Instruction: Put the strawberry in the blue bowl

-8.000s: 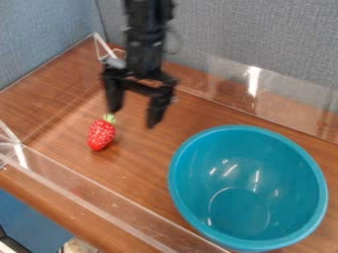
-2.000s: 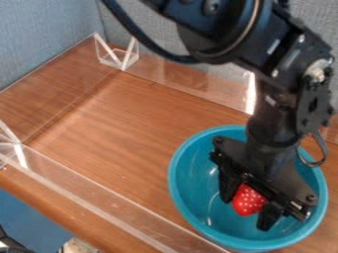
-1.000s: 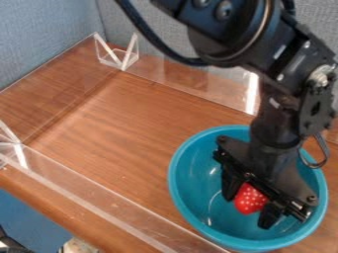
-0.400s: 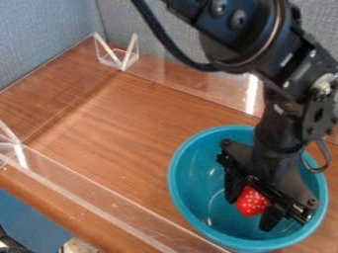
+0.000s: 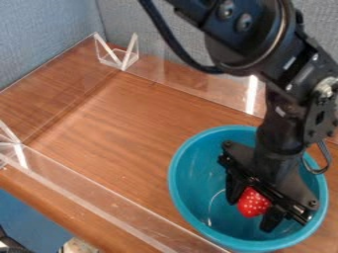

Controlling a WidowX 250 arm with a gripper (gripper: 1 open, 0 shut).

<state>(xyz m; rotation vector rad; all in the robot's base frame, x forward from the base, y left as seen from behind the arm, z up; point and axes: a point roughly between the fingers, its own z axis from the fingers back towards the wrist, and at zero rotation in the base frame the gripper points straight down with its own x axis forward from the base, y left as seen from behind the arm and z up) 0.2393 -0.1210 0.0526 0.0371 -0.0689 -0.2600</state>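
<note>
The strawberry (image 5: 252, 204) is over the blue bowl (image 5: 199, 188), clamped between the fingers of the tool (image 5: 251, 203); its red front shows, while the fingers cover its sides and its leafy top cannot be made out. Whether it touches the bowl's inside is hard to tell. The arm (image 5: 251, 30) hides the bowl's far right rim (a good slice of it) and is itself cut off by the top edge. Beyond the bowl, the wooden desk (image 5: 119, 128) runs back to grey panels (image 5: 40, 35).
</note>
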